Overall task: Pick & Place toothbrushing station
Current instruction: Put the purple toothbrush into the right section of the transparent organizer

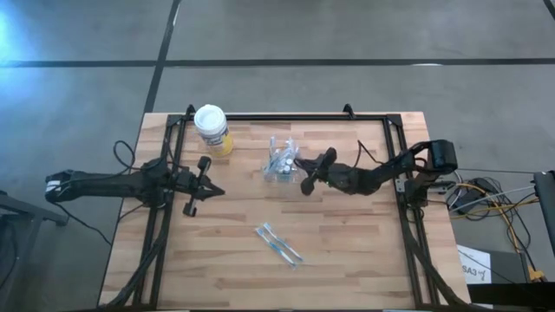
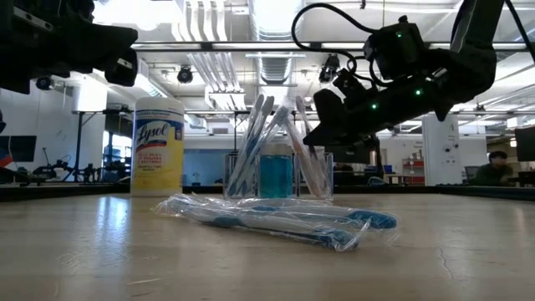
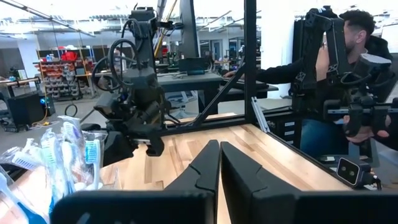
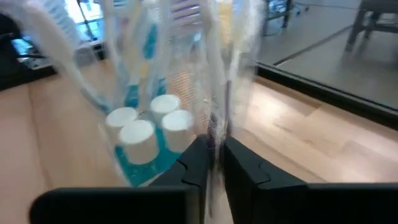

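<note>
Your toothbrushing station (image 1: pixel 281 162) stands near the table's (image 1: pixel 347 251) far edge, around its middle. Your right tool (image 4: pixel 216 163) pinches the holder's clear wall; your left tool (image 1: pixel 199 186), fingers together, waits near the left edge.

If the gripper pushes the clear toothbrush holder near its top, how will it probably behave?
The toothbrush holder looks low on a broad base, so it may slide rather than tip. Its long brushes lean outward and would probably rattle or shift. The clear plastic seems smooth, so it may be slippery.
</note>
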Motion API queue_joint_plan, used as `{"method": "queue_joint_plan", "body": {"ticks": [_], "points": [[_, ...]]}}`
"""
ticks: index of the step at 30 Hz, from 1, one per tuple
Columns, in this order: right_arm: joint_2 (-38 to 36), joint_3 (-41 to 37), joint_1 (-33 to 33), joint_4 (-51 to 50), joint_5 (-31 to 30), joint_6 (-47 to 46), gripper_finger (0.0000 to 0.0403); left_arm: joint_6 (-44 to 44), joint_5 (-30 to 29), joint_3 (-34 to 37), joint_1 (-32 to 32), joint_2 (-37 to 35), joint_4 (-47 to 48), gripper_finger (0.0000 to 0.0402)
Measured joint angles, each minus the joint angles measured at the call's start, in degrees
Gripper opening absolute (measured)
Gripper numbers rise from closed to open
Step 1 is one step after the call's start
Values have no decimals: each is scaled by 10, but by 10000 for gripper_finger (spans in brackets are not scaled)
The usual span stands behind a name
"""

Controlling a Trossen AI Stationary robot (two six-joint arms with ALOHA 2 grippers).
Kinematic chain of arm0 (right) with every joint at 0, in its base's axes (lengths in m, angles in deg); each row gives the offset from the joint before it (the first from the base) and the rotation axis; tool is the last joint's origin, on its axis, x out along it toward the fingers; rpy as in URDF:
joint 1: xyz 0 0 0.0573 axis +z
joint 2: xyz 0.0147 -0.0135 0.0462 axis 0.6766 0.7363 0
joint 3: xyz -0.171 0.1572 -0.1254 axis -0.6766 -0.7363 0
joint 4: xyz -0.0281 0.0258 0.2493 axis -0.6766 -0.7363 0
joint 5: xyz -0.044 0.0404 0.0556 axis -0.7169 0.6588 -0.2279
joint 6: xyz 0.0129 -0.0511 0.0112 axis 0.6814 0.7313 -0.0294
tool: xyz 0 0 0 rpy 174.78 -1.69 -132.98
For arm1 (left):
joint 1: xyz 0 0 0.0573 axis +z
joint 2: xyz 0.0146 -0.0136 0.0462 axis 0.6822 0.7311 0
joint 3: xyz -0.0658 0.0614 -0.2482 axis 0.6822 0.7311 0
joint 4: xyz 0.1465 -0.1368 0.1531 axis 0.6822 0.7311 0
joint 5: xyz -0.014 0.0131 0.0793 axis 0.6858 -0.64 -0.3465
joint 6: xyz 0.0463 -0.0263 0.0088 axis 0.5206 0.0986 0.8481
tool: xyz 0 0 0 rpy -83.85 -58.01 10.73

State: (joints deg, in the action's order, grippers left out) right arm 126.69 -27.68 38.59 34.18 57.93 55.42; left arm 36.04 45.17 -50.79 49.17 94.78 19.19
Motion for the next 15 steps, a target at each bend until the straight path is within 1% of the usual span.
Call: {"method": "queue_joint_plan", "body": {"ticks": [10, 15], "points": [[-7, 6, 0, -3, 8, -16, 163, 0, 0, 0, 0, 0, 0, 7], [-39, 5, 0, -12, 6, 1, 201, -1, 0, 0, 0, 0, 0, 17]]}}
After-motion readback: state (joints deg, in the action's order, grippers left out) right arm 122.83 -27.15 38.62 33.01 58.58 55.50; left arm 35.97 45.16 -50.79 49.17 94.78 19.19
